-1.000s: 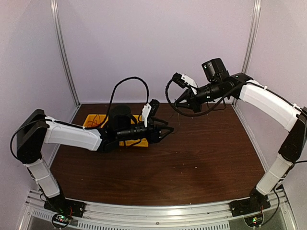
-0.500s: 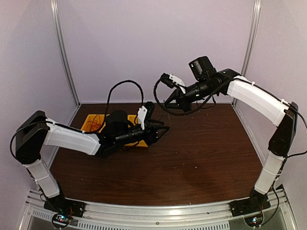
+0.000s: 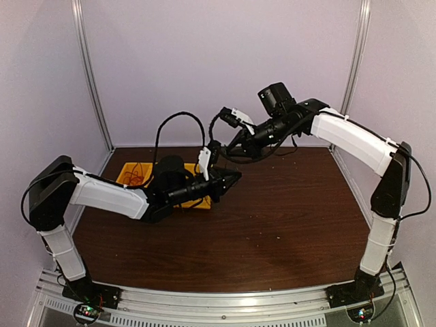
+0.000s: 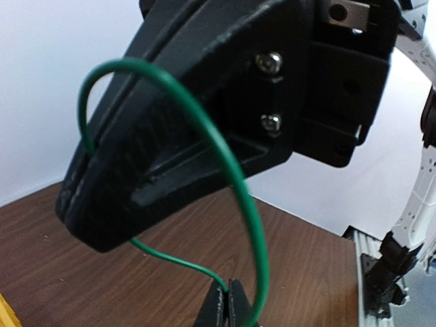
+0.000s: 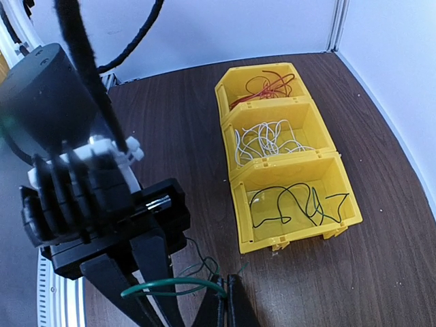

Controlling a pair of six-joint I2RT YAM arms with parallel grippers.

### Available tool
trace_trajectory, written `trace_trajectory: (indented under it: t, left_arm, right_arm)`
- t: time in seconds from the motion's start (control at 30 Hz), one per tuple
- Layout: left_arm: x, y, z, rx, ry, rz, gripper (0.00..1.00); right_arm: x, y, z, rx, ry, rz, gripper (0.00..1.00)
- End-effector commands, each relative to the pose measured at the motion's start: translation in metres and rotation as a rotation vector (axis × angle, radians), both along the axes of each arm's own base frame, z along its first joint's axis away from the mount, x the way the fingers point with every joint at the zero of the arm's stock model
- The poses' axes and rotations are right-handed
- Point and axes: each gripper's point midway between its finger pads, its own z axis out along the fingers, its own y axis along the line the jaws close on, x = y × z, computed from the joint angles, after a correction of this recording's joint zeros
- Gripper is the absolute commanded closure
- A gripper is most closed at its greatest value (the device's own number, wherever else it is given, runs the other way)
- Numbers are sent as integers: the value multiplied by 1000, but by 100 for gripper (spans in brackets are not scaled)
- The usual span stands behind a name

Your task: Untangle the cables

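Observation:
A green cable [image 4: 255, 224] arcs in a loop between my two grippers, above the table. My left gripper [image 4: 229, 304] is shut on one end of it. My right gripper [image 5: 227, 300] is shut on the other end of the green cable [image 5: 174, 281]. From above, the left gripper [image 3: 237, 176] and the right gripper [image 3: 223, 151] nearly meet beside the yellow bins [image 3: 129, 170]. Red cables [image 5: 267, 85], white cables [image 5: 269, 139] and black cables [image 5: 300, 201] each lie in a separate bin. No other cables lie on the table below the grippers.
The three joined yellow bins [image 5: 300, 235] stand at the back left of the dark wooden table [image 3: 286, 225]. A thick black arm cable [image 3: 178, 117] arches over the left wrist. White walls and metal posts close in the back and sides.
The right arm has swung left and down towards the left gripper. The left gripper, open before, has shut on the green cable.

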Motion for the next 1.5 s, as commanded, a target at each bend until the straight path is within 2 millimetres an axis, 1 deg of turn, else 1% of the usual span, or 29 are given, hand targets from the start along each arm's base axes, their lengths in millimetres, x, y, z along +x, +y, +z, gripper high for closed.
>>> trace_trajectory:
  t: [0.0,0.1,0.2,0.3,0.33,0.37,0.47,0.63,0.73,0.83,1.0,1.07,1.13,1.23,1.33,1.4,1.47]
  left_arm:
    - [21,10,11,-32,-3,105,100]
    - [46,36,5,-4,17,232,100]
    - [68,64,5,18,16,304,100]
    - [87,83,4,36,12,311,100]
    - [97,91,0,46,16,312,100]
    - [104,95,-2,51,19,306,100]
    - [120,97,-13,70,21,271,100]
    - [134,86,-33,76,41,225,100]
    - [138,78,-41,56,63,197,100]
    - [137,71,-45,28,87,160,100]
    - [141,68,-49,31,96,159,100]
    - [149,73,-55,68,116,210,100]
    - [159,81,-72,152,184,274,100]
    - [167,92,-93,268,267,351,100]
    - [169,110,-113,365,336,438,100]
    - [167,119,-122,415,364,476,100]
    - [165,126,-126,449,379,497,100]
  right_arm:
    - [0,5,3,5,1,3,98]
    - [0,3,-2,-9,7,3,89]
    - [-2,-1,-1,-12,11,10,73]
    - [-3,-12,3,-13,2,2,59]
    - [-3,-17,3,-14,-2,-1,56]
    - [-3,-21,3,-15,-1,-6,55]
    - [-3,-34,-4,-23,3,-33,54]
    - [-6,-51,-12,-42,-10,-74,53]
    - [-8,-59,-13,-44,-20,-88,53]
    - [-7,-66,-15,-47,-30,-105,53]
    - [-7,-71,-26,-53,-16,-112,53]
    - [-9,-70,-30,-54,-5,-107,53]
    - [-10,-71,-32,-54,1,-105,53]
    - [-11,-72,-33,-55,-5,-106,53]
    - [-11,-72,-34,-54,-9,-106,53]
    - [-12,-72,-34,-53,-6,-105,53]
    - [-13,-72,-35,-52,-4,-102,53]
